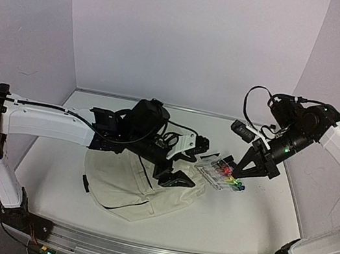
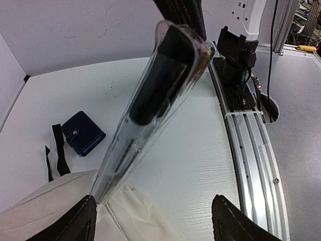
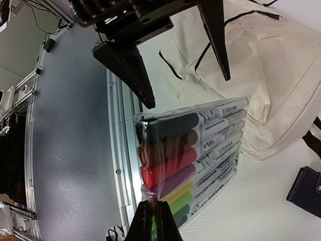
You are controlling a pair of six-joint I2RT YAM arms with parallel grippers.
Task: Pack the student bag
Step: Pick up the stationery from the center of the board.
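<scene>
Left jaws spread, right jaws clamped

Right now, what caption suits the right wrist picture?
Right pincer grips clear plastic pack of coloured markers near cream fabric backpack.

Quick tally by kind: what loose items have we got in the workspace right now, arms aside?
Bags: 1, the student bag
Marker packs: 1, the marker pack, pinched by the right gripper
Pouches: 1, the navy pouch
Total: 3
</scene>
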